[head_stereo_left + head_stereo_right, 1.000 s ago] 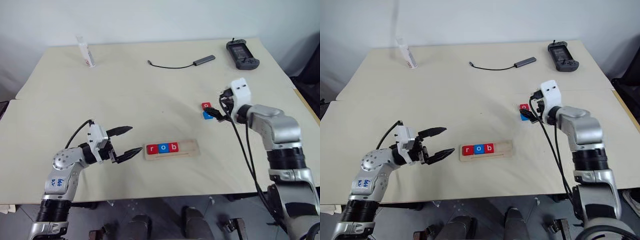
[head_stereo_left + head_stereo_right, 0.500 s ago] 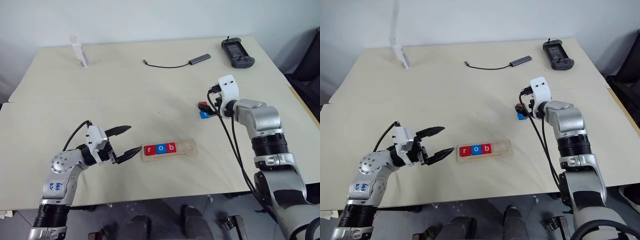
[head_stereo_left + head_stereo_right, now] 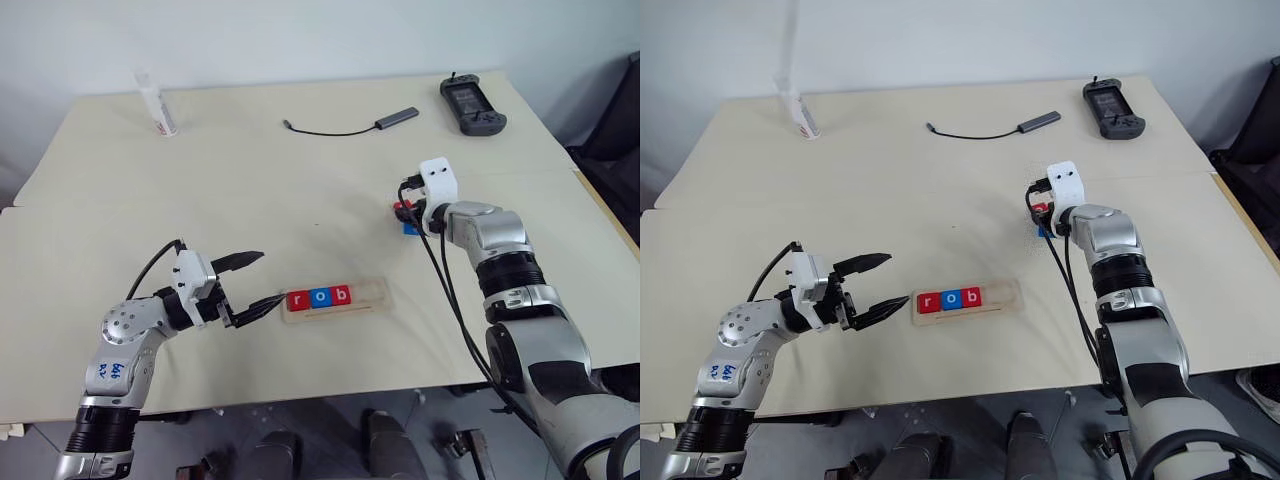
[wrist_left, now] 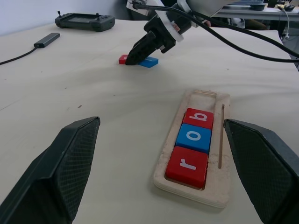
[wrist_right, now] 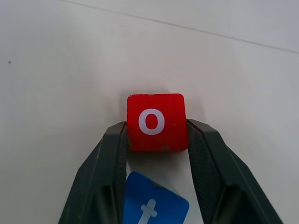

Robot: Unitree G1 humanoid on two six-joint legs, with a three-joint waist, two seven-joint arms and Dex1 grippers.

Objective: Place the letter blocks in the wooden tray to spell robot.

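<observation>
- Head views: the wooden tray (image 3: 338,298) lies near the front edge of the table (image 3: 300,190). Three letter blocks sit at its left end: red r (image 3: 298,299), blue o (image 3: 320,297), red b (image 3: 342,295); the right part of the slot is bare. The left gripper (image 3: 252,282) hovers just left of the tray, fingers spread wide, holding nothing. The right gripper (image 3: 404,213) reaches down to two loose blocks further back and to the right. A cable with adapter (image 3: 352,126), a handheld controller (image 3: 472,103) and a white tube (image 3: 155,103) lie along the far side.
- Left wrist view: the two wide-apart fingers (image 4: 60,158) frame the tray (image 4: 211,186), with r (image 4: 187,163), o (image 4: 195,137), b (image 4: 198,118) in a row. Beyond it, the right gripper's tips (image 4: 133,58) meet the red block (image 4: 123,59), which is close to the blue block (image 4: 148,62).
- Right wrist view: the right gripper's fingers (image 5: 113,154) are closed narrow against both sides of the red o block (image 5: 155,122), which rests on the table. The blue t block (image 5: 154,203) lies between the fingers, nearer the wrist.
</observation>
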